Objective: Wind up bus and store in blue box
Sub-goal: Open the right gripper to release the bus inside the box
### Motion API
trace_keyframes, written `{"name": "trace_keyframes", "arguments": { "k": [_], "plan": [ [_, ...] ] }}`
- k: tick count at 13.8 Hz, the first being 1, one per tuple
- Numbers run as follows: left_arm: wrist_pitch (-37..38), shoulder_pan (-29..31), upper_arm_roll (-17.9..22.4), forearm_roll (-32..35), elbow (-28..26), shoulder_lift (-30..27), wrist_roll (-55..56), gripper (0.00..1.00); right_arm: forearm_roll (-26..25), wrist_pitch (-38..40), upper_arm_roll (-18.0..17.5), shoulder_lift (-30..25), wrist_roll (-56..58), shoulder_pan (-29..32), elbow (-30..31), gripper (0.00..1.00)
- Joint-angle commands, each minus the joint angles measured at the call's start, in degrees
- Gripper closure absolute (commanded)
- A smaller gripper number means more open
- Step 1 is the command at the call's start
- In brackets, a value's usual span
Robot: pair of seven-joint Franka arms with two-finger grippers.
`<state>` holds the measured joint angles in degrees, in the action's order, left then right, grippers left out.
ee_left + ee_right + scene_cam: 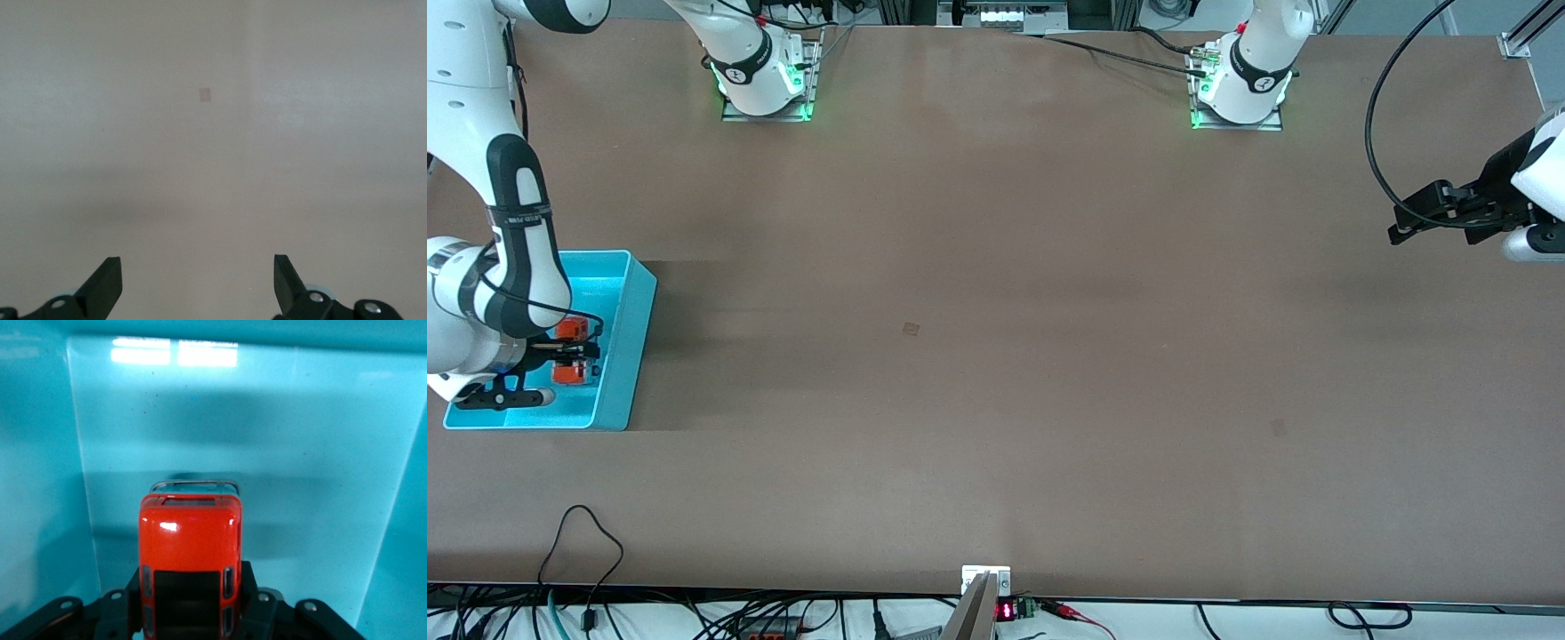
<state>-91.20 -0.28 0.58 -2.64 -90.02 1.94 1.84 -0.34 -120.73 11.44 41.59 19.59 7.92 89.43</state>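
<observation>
The orange bus [569,374] [190,533] is clamped between the black fingers [247,583] of my right gripper [574,351] [191,579], which is shut on its sides. Gripper and bus are down inside the blue box [637,342], whose cyan walls [280,420] fill the right wrist view. I cannot tell whether the bus touches the box floor. The box stands at the right arm's end of the table. My left gripper [1398,224] [198,273] waits open over bare table at the left arm's end, with nothing between its fingers.
Two small square marks [911,329] [1279,428] show on the brown tabletop; one mark [205,95] lies under the left gripper. Cables [587,551] and a small display [1005,612] run along the table's front edge. A black cable [1374,142] hangs by the left arm.
</observation>
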Motion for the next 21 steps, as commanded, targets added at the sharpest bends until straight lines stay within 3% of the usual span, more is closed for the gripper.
{"name": "trace_keyframes", "arguments": {
  "k": [1, 2, 4, 6, 7, 10, 17, 19, 21],
  "plan": [
    [-0.4, 0.0, -0.1, -0.3, -0.6, -0.8, -1.1, 0.0, 0.4, -0.6, -0.1, 1.0, -0.8, 0.1, 0.0, 0.96],
    [-0.4, 0.0, -0.1, -0.3, -0.7, -0.8, -1.1, 0.0, 0.4, -1.1, -0.1, 1.4, -0.6, 0.2, 0.0, 0.84],
    [-0.3, 0.0, -0.1, -0.3, -0.7, -0.9, -1.1, 0.0, 0.4, -1.3, -0.1, 1.6, -0.1, 0.2, 0.0, 0.77],
    [-0.2, 0.0, -0.1, -0.3, -0.6, -0.9, -1.1, 0.0, 0.3, -1.4, -0.1, 1.7, 0.5, 0.4, 0.0, 0.48],
    [-0.2, 0.0, -0.1, -0.3, -0.6, -0.9, -1.1, 0.0, 0.3, -1.5, -0.1, 1.7, 0.5, 0.4, 0.0, 0.23],
    [-0.3, 0.0, -0.1, -0.2, -0.4, -0.9, -1.2, 0.0, 0.3, -2.2, -0.1, 2.0, 0.5, 0.4, 0.0, 0.0],
    [-0.3, 0.0, -0.4, -0.2, -0.4, -0.9, -1.2, 0.0, -0.2, -0.6, -0.1, -1.1, 1.0, -0.9, -2.1, 0.0],
    [-0.3, 0.0, -0.4, -0.2, -0.4, -0.9, -1.2, 0.0, 0.0, 2.2, -0.1, -3.7, 2.2, -1.0, -3.4, 0.0],
    [-0.2, 0.0, -0.4, -0.2, -0.4, -0.9, -1.2, 0.0, 0.5, 9.8, -0.4, -5.9, 2.1, -1.4, -7.2, 0.0]
  ]
}}
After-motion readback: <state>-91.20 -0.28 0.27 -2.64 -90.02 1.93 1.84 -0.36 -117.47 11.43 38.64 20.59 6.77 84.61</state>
